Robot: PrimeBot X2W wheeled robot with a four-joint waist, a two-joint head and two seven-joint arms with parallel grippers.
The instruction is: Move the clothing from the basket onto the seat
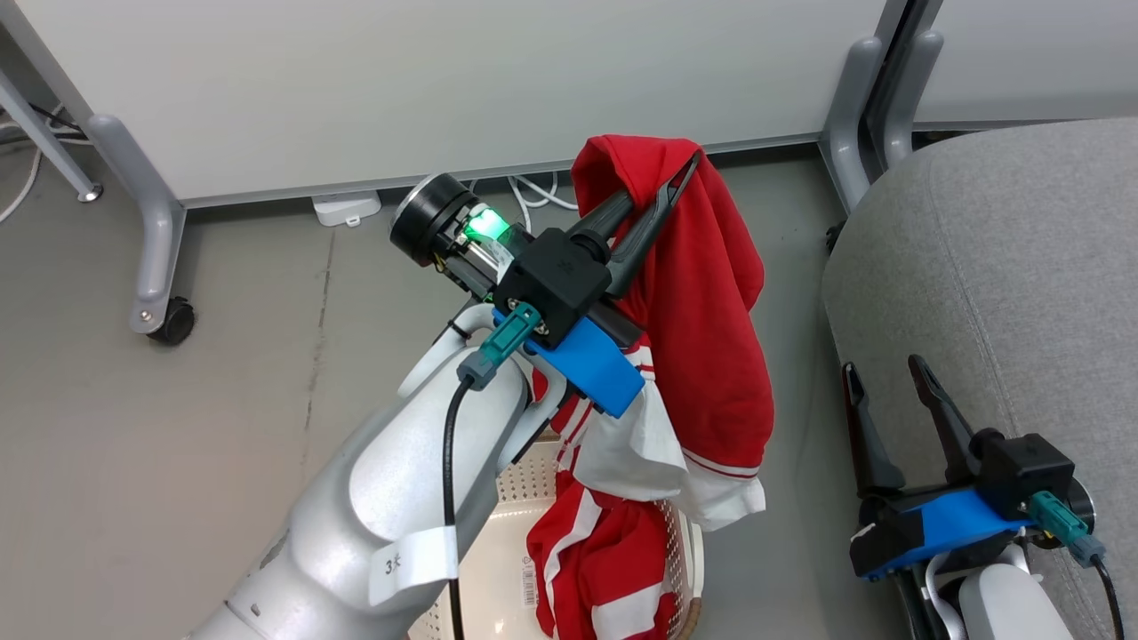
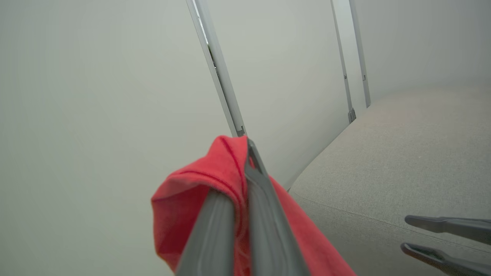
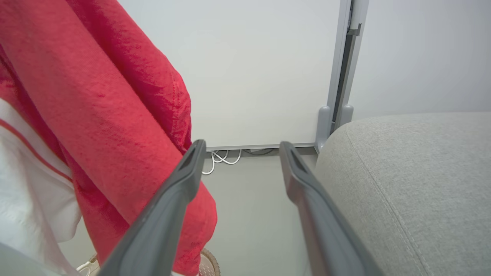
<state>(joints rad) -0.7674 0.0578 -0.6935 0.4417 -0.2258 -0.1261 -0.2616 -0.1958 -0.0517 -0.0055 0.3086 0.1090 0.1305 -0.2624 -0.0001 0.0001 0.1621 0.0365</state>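
The left arm reaches forward and up across the basket (image 1: 516, 484), its left gripper (image 1: 686, 171) clamped on a fold of the clothing (image 1: 711, 320), which hangs above the basket. The right gripper (image 1: 885, 369) sits low at the edge of the seat (image 1: 996, 267), its fingers spread apart and empty.

**Red garment hung above the basket, beside the seat**

A bright red garment (image 1: 702, 293) with white panels and thin stripes hung limp, its top fold pinched between the closed fingers of the left gripper (image 1: 671, 178). Its white hem dangled over the basket (image 1: 524, 480), a cream perforated tub with a brown woven rim and a label on its base. More red-and-white striped fabric (image 1: 605, 560) lay crumpled inside. The grey upholstered seat (image 1: 996, 267), rounded and seamed, stood just to the right.
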